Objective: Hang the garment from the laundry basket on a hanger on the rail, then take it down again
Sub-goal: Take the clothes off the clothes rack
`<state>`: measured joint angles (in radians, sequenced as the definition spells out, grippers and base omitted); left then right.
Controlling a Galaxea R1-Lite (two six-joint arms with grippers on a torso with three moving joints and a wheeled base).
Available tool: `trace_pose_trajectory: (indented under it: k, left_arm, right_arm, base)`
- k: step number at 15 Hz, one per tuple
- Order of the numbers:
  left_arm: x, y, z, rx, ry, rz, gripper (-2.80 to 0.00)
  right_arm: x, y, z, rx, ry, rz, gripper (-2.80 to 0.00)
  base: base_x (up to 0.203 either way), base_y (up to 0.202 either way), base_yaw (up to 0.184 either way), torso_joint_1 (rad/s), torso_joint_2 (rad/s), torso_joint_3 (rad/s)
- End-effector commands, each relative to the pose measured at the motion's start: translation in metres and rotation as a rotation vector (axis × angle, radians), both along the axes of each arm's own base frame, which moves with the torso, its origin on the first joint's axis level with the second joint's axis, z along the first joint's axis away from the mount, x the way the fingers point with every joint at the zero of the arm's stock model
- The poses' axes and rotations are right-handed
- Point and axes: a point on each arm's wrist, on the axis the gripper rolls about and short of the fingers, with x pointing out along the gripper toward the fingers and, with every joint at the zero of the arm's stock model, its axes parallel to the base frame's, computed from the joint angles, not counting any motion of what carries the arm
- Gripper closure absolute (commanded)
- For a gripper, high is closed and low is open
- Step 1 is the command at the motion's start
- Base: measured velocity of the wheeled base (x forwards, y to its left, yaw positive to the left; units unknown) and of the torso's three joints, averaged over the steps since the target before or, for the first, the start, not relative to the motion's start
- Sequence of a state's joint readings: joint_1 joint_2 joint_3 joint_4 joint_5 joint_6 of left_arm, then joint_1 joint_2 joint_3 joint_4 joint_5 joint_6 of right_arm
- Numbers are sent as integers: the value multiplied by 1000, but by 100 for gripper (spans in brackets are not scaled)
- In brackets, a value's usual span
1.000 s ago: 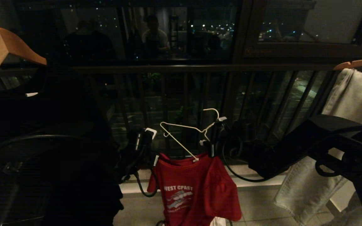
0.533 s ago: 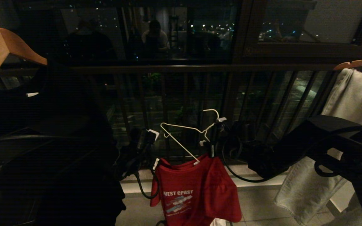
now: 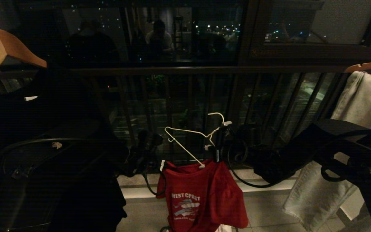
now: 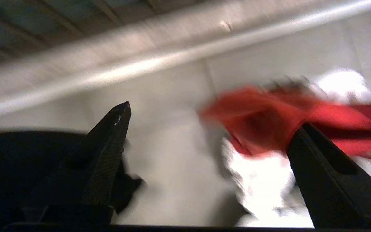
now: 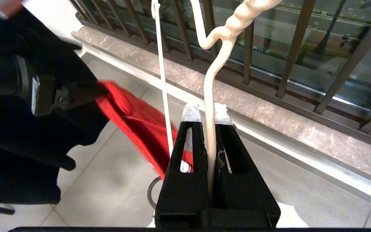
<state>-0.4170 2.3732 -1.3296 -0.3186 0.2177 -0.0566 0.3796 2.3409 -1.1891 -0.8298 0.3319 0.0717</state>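
L claw point(image 3: 147, 151) is open, w/ one finger still holding up the shirt point(image 3: 201, 196): a sec ago its white-taped tips sat up by the collar's L edge, now the arm is still close by it and the jaws gape wide w/ nothing between them. In the L wrist view one finger point(image 4: 108, 154) stands clear of the cloth and the red fabric point(image 4: 269, 122) hangs on the other, blurred. The shirt has sagged a bit on that side since, the print sitting lower.

R claw point(image 5: 207, 119) hasn't moved; it's clamped shut on the hanger point(image 3: 190, 137) wire just below the twisted neck. Hanger is tilted, its far arm sticking out to the left, clear of the collar, only the bottom bar running down into it, hook end up above the claw. So the shirt hangs under the R claw, carried by the L claw's finger at the collar's L edge and at the R claw's side by the hanger, on one shoulder only.

Judgement: L side isn't threaded yet, prob. a regrip of the collar comes next before it can go on the rail.

Containers: basket isn't clearly visible. A dark curved bit and a white patch show below the shirt hem, under the R claw; can't tell what they are or what's inside.
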Motion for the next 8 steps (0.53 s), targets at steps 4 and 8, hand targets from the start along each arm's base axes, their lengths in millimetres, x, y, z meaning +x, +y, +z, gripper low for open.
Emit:
trace_pose_trajectory:
  k: [4,8]
  left_arm:
    - [1,6,11,-151,134,-40,-280]
    - [5,9,13,-161,134,-21,-280]
  right_arm:
    - [1,0,-1,0,-4,-7,0]
    - [1,1,-1,1,-4,-8,0]
  base:
    - [0,0,0,0,0,0]
    - [0,0,0,0,0,0]
